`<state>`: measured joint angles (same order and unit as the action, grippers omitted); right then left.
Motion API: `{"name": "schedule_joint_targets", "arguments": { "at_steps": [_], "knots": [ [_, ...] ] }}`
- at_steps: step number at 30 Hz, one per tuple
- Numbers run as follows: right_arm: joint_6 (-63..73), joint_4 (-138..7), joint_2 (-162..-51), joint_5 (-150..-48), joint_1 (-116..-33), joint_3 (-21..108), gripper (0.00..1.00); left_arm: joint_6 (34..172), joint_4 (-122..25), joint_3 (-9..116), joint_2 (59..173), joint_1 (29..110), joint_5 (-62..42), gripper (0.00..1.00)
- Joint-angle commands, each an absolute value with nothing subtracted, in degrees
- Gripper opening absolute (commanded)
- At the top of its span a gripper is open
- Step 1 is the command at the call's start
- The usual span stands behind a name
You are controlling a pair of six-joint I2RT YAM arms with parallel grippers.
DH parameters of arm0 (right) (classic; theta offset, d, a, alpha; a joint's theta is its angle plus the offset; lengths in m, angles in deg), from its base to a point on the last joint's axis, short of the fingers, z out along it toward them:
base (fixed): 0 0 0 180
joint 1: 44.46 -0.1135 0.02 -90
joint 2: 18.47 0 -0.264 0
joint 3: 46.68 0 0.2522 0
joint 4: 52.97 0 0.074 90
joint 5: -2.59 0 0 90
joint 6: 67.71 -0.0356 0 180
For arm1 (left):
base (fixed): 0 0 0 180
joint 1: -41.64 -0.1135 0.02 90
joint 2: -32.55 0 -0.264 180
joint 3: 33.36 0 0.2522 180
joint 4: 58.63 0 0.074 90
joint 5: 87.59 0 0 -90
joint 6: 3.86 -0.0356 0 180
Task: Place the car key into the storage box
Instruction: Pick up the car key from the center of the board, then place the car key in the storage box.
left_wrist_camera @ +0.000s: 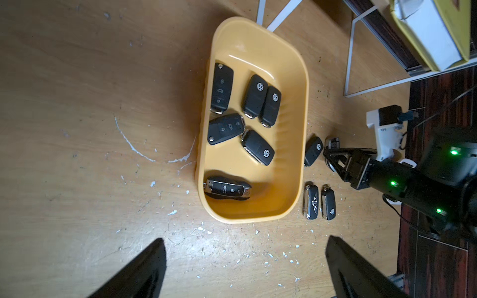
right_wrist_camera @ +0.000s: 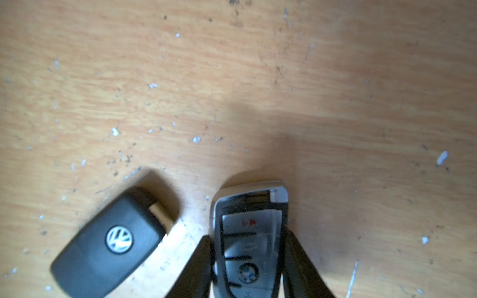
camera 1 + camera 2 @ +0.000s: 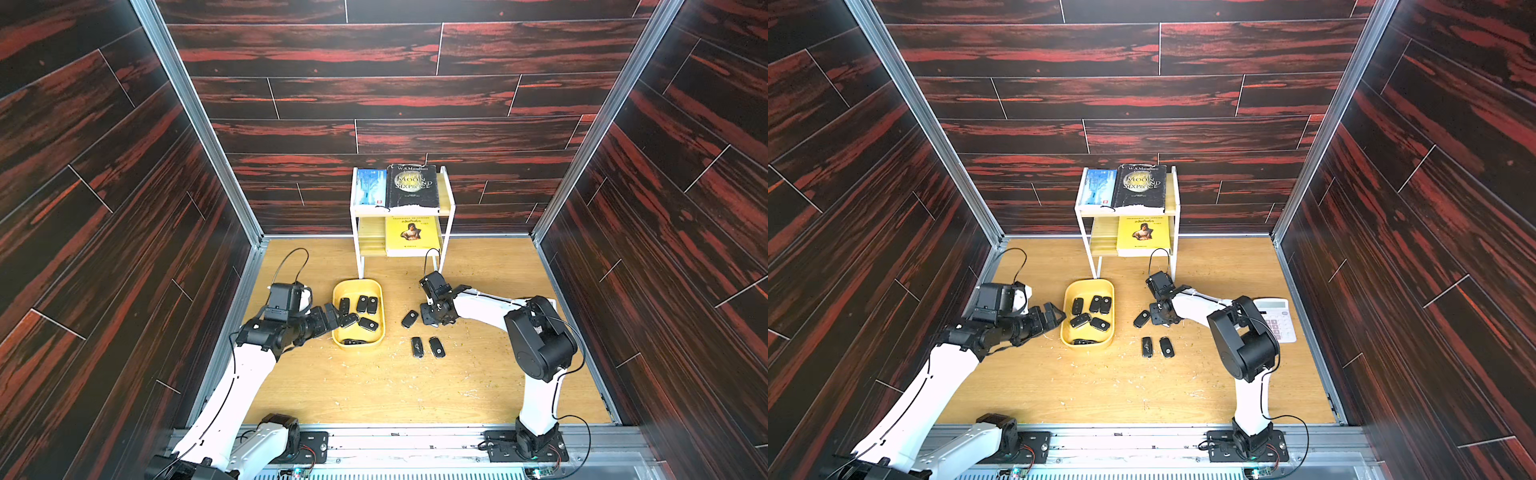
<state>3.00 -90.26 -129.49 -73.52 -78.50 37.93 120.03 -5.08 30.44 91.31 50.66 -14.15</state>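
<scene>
Right tool pinched on silver-edged car key, VW fob just beside on bench. Left tool spread wide, empty, near storage box.

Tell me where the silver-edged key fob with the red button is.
The silver-edged key fob is clamped in the right gripper, seen in the right wrist view, with a black VW fob close beside it, right of the storage box.

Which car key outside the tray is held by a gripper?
The silver key between the right gripper's jaws; the three other keys lie free.
</scene>
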Motion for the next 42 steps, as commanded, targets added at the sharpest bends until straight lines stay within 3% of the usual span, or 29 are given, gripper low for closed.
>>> {"name": "schedule_joint_targets", "arguments": {
  "at_steps": [1,11,15,18,20,22,28,30,37,42],
  "knots": [
    [3.14,-93.09,-125.57,-75.17,-78.56,37.5,0.0,123.87,-6.29,26.71,92.3,51.97,-11.78,1.0],
    [2.93,-98.24,-115.08,-81.91,-81.79,40.66,0.0,129.15,-17.1,17.35,96.31,52.84,-10.92,1.0],
    [3.11,-100.74,-113.64,-84.54,-84.41,44.91,0.0,130.22,-21.81,15.87,97.29,52.81,-11.39,0.95],
    [3.04,-100.75,-113.42,-87.47,-85.68,47.46,0.0,130.62,-25.15,15.65,98.9,52.86,-12.8,0.79],
    [3.12,-100.33,-113.81,-89.06,-86.5,48.96,0.0,130.9,-26.5,15.77,100.01,52.81,-13.19,0.75],
    [3.04,-100.38,-115.05,-89.8,-87.0,50.76,0.0,130.98,-27.7,16.04,101.4,52.87,-13.58,0.6],
    [3.04,-100.84,-119.29,-90.53,-89.38,55.65,0.0,131.52,-30.15,16.0,104.45,52.97,-14.67,0.59],
    [3.12,-101.17,-120.96,-90.67,-90.33,57.53,0.0,131.37,-30.37,15.82,104.88,52.96,-14.66,0.53],
    [3.21,-102.57,-127.34,-90.58,-92.58,63.6,0.0,130.88,-30.99,15.99,105.93,52.97,-15.17,0.46],
    [3.37,-102.43,-130.78,-90.29,-92.63,65.83,0.0,130.18,-31.0,16.59,107.19,52.97,-15.77,0.31]
  ]
}}
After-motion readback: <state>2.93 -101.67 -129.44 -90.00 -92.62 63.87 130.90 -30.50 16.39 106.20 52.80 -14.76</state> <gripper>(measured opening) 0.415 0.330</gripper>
